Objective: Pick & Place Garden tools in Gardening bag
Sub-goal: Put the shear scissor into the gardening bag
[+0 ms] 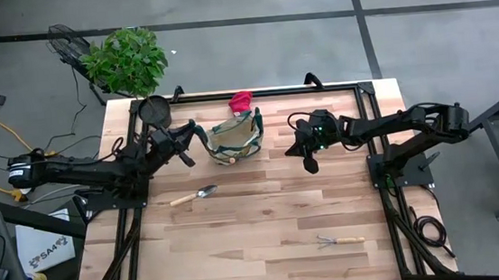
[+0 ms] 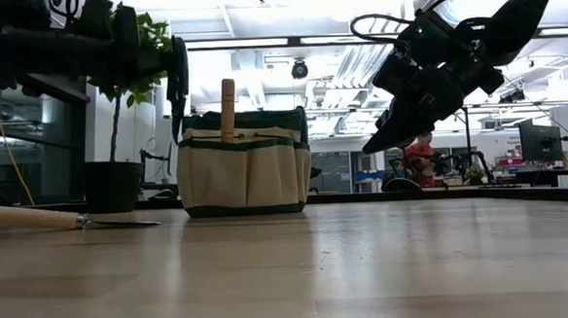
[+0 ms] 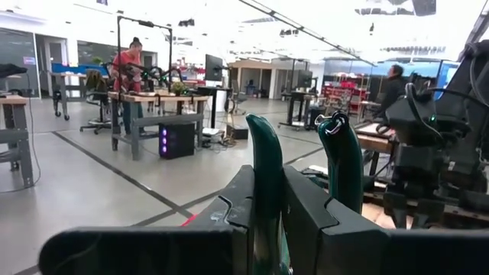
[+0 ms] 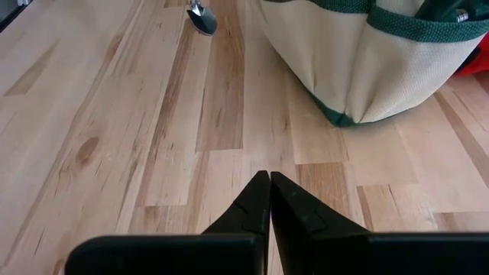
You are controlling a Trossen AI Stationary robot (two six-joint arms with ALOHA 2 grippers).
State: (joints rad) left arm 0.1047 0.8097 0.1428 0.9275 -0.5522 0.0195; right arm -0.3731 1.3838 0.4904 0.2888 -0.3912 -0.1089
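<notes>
Just left of the gardening bag (image 1: 236,137), the left gripper (image 1: 197,137) is clamped on the green-handled pruners (image 3: 336,164), lifted to the bag's rim, presumably to drop them through the mouth. The bag stands upright, tan with dark green trim, a wooden handle (image 2: 228,108) poking out. The trowel (image 1: 195,196) lies on the table in front of it, the red glove (image 1: 241,100) behind. Right of the bag, the right gripper (image 1: 310,157) hangs above the table with fingers together, holding nothing. The mini rake (image 1: 340,239) lies far in front.
</notes>
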